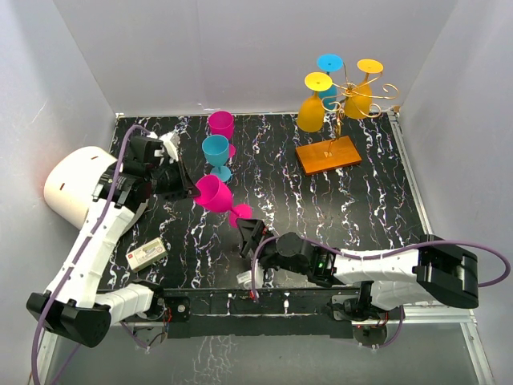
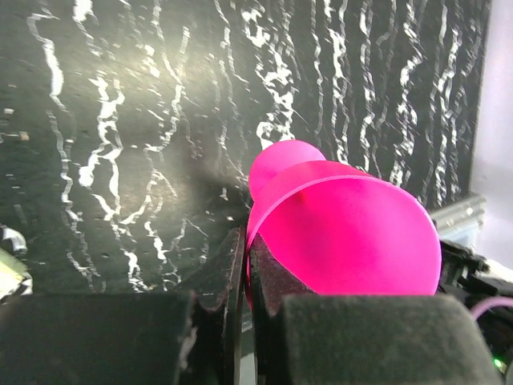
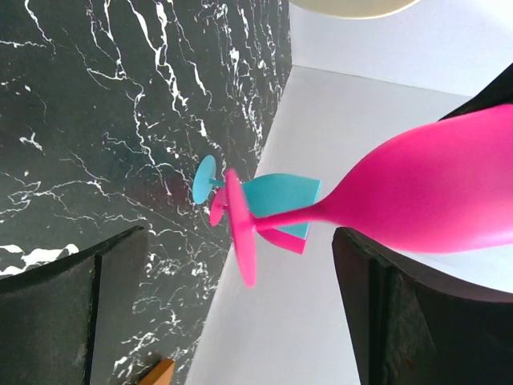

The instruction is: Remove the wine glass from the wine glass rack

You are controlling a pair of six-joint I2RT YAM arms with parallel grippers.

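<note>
Left hand [image 1: 195,190], top view: clenched on the rim of the magenta wine glass [image 1: 215,195], which is held tilted above the surface [image 1: 361,216] with its foot turned toward the right hand [image 1: 248,234].
Right hand, top view: released, jaws spread just beside the foot; it is judged to be placed to receive or steady the stem.
Rack position, top view: the wine glass rack [image 1: 346,100] is stood at the far right on its orange base [image 1: 327,154], well apart from the held glass. Two yellow glasses [image 1: 311,112] and a hung blue glass [image 1: 329,62] are carried upside down on its arms.
Set-down area, top view: an upright magenta glass [image 1: 220,124] and an upright blue glass [image 1: 215,151] are stood together at the far left.
Left wrist view: the thin rim is seen pinched between both fingers [image 2: 212,277], which leaves the stem free.
Right wrist view: stem and foot are seen in the gap between the spread fingers; contact cannot be told.
</note>
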